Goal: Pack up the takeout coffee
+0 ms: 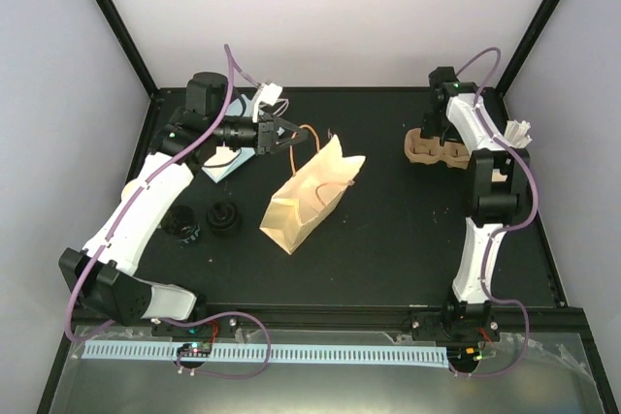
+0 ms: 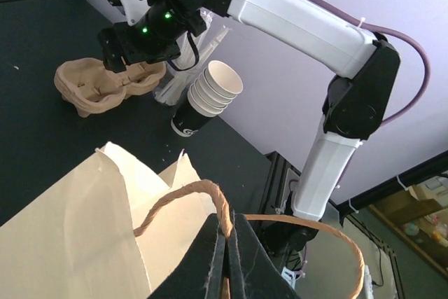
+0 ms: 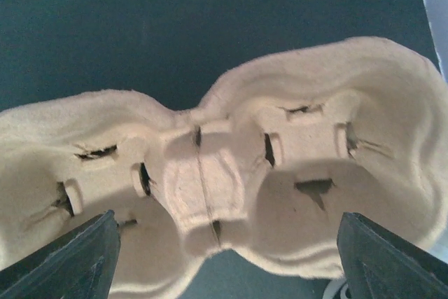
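Observation:
My left gripper (image 1: 294, 135) (image 2: 227, 232) is shut on the twine handle (image 2: 210, 197) of the cream paper bag (image 1: 310, 193), which leans on the table's middle with its mouth toward the back right. A pale patch, partly hidden under my left arm, shows on a light-blue sheet (image 1: 236, 168). My right gripper (image 1: 434, 138) (image 3: 225, 222) hangs open over the brown pulp two-cup carrier (image 1: 435, 154) (image 3: 231, 173), one finger on each side, and both cup wells are bare.
Two black lids (image 1: 223, 218) (image 1: 181, 225) lie left of the bag. A nested stack of paper cups (image 2: 213, 89) with white sticks stands at the back right, beside the carrier (image 2: 105, 85). Black frame posts rise at the back corners.

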Robot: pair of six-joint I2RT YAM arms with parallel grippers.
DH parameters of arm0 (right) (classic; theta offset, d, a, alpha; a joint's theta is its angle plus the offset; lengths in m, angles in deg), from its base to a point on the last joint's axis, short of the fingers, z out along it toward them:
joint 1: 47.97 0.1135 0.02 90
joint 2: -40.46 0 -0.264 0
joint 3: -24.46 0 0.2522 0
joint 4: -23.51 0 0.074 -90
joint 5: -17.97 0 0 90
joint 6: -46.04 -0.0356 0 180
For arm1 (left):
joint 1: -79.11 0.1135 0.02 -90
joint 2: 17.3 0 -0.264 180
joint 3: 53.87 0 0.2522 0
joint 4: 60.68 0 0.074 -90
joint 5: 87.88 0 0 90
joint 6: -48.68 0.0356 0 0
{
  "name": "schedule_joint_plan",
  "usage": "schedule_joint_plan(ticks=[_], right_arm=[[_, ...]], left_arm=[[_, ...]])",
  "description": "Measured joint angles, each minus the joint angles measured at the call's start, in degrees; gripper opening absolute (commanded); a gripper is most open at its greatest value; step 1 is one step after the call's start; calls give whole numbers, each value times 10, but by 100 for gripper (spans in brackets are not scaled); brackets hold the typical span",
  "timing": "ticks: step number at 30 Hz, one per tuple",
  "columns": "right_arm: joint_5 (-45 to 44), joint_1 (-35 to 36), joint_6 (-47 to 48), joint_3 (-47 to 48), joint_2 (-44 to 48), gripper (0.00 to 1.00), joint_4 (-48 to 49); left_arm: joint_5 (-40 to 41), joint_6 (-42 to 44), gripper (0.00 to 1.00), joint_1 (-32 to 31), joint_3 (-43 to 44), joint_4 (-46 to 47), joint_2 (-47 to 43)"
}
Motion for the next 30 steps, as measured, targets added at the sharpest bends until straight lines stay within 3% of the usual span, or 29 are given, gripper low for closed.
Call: schedule_joint_plan(ticks=[6, 19, 28, 30], right_arm=[[9, -3, 15, 46, -46, 83, -8], [10, -4, 28, 54, -93, 72, -13], [-4, -4, 28, 54, -94, 53, -15], [-4, -4, 28, 54, -94, 53, -15]], left_arm=[[0, -3, 2, 0, -14, 16, 0], [-1, -4, 2, 0, -15, 21, -1], [-1, -3, 2, 0, -15, 21, -1], [-1, -3, 2, 0, -15, 21, -1]])
